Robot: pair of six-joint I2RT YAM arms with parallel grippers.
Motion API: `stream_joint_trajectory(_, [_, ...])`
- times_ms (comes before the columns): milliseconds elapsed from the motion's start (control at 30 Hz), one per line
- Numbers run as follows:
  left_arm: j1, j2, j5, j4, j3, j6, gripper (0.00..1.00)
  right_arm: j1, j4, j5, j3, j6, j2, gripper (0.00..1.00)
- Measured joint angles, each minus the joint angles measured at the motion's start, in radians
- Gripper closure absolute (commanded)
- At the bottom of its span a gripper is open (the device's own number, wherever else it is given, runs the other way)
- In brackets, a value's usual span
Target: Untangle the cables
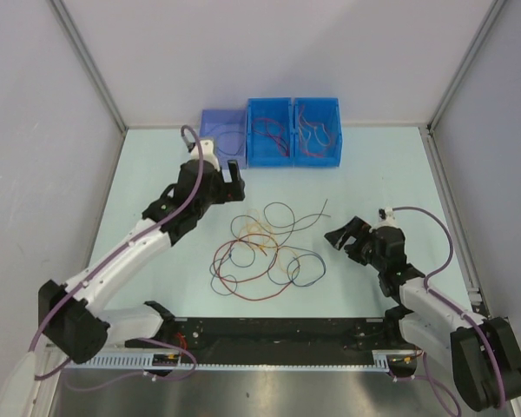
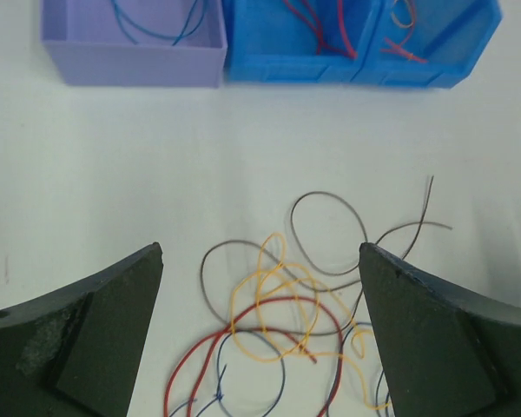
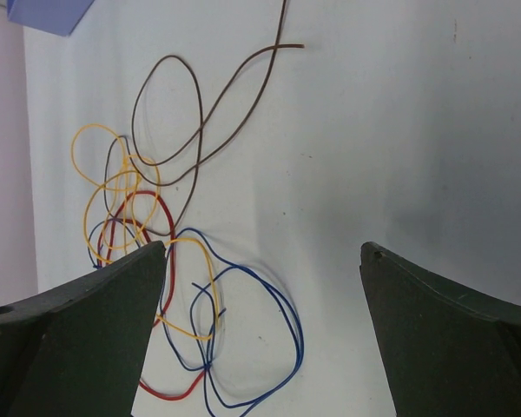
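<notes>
Cables (image 1: 265, 252): tangled heap on the bench (image 1: 373, 174), between both arms.
Left pincer (image 2: 260, 252): spread, empty, near the heap.
Right pincer (image 3: 260, 248): spread, empty.
Risk: pinching at a crossing may drag several strands together, tightening the knot.

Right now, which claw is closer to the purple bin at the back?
Left. The left gripper hovers just in front of the purple bin; the right gripper is far off to the right, beyond the tangled cables.
</notes>
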Motion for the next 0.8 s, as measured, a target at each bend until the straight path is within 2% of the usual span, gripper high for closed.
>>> stream_joint_trajectory(167, [0.001, -0.163, -0.007, -0.085, -0.146, -0.037, 0.00, 0.000, -0.006, 0.000, 0.023, 0.000, 0.055, 0.03])
stream_joint_trajectory(367, [0.001, -0.284, 0.016, -0.134, -0.293, -0.080, 0.00, 0.001, -0.012, 0.001, 0.054, 0.003, 0.091, 0.03])
stream_joint_trajectory(467, [0.000, -0.292, 0.039, -0.152, -0.353, -0.103, 0.02, 0.008, -0.017, 0.005, 0.062, 0.004, 0.104, 0.04])
stream_joint_trajectory(800, [-0.017, -0.197, 0.098, -0.107, -0.436, -0.158, 0.20, 0.029, -0.034, 0.027, 0.085, 0.010, 0.135, 0.04])
